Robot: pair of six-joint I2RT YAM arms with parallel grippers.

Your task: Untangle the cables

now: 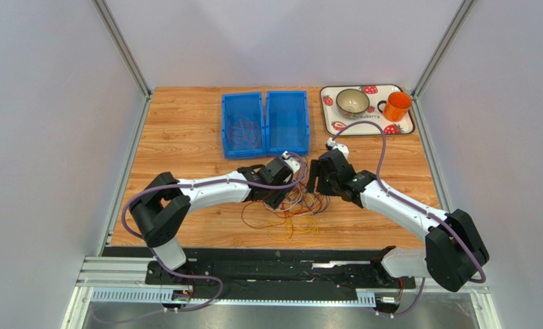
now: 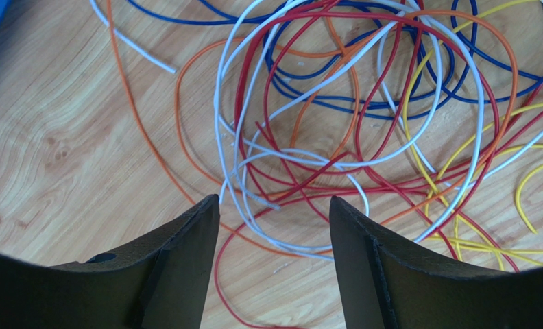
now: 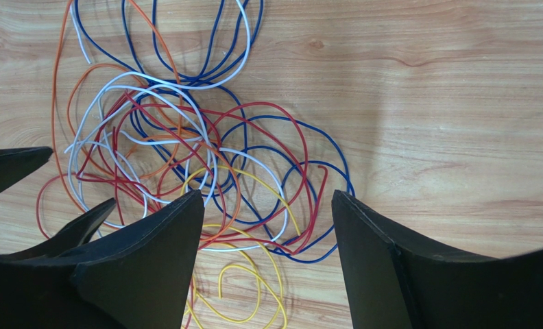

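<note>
The cables (image 1: 296,214) lie in one loose tangle of red, white, orange, blue and yellow loops on the wooden table, between the two arms. My left gripper (image 1: 286,184) hangs low over the tangle's left side. In the left wrist view it (image 2: 271,205) is open, with white and red strands (image 2: 336,164) on the wood between and beyond its fingers, none pinched. My right gripper (image 1: 320,181) hovers over the tangle's right side. It (image 3: 267,199) is open too, above blue, red and yellow loops (image 3: 282,298). The left gripper's fingers (image 3: 82,223) show at that view's left edge.
Two blue bins stand at the back. The left bin (image 1: 225,127) holds a few thin wires and the right bin (image 1: 287,127) looks bare. A strawberry-print tray (image 1: 410,127) at the back right carries a bowl (image 1: 352,101) and an orange mug (image 1: 396,106).
</note>
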